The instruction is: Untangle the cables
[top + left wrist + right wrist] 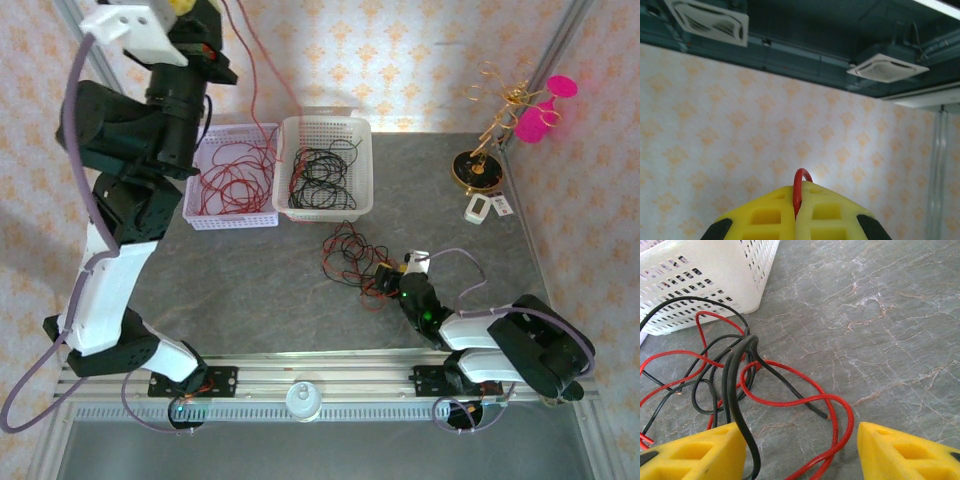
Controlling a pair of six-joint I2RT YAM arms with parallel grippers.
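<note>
Cables of thin red and black wire (pixel 349 254) are seen lying in a loose tangled clump on the grey marbled tabletop (pixel 250 285), just in front of a white perforated plastic basket (pixel 366 168) in which coiled black wires (pixel 322 172) are held. To its left, touching it, a lavender perforated plastic basket (pixel 232 221) is filled with loose red wires (pixel 235 172). The right gripper (pixel 392 281) is set low at the near right edge of the clump. In the right wrist view its yellow fingers (pixel 695 452) are spread wide, red and black loops are seen on the table between and ahead of them, and a doubled black strand (pixel 735 390) is run along the inner side of the left-hand finger. The left gripper (pixel 185 6) is held high above the lavender basket. In the left wrist view its yellow pads (pixel 830 215) are closed on a single red wire (pixel 798 190), a small loop of which is shown poking up between them against the patterned wallpaper (pixel 740 130). In the top view this wire is seen hanging down to the lavender basket.
</note>
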